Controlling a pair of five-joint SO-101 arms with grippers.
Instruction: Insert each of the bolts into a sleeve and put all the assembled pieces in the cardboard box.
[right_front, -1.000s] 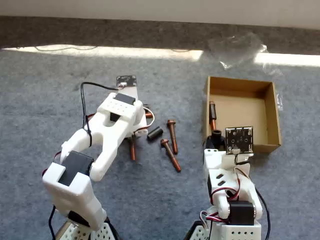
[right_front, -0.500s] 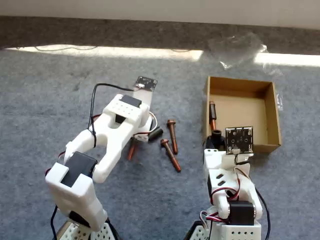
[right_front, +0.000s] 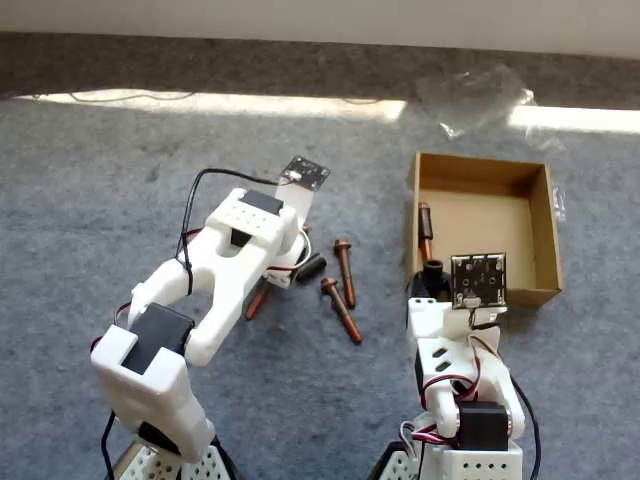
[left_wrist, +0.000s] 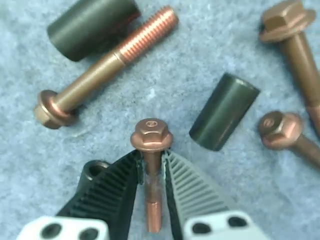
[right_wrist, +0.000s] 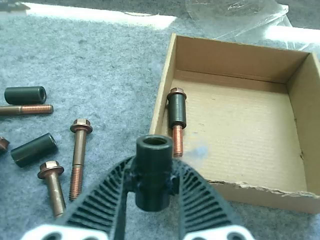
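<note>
A grey, felt-like covering (right_front: 80, 200) lies over the whole tabletop, its nap rough and even. Along the far side runs a bright strip of sunlight (right_front: 220, 103), with a darker band (right_front: 300, 65) beyond it. A thin dark cable (right_front: 130, 97) crosses the light at far left, and a crumpled clear plastic bag (right_front: 478, 98) sits at far right.
</note>
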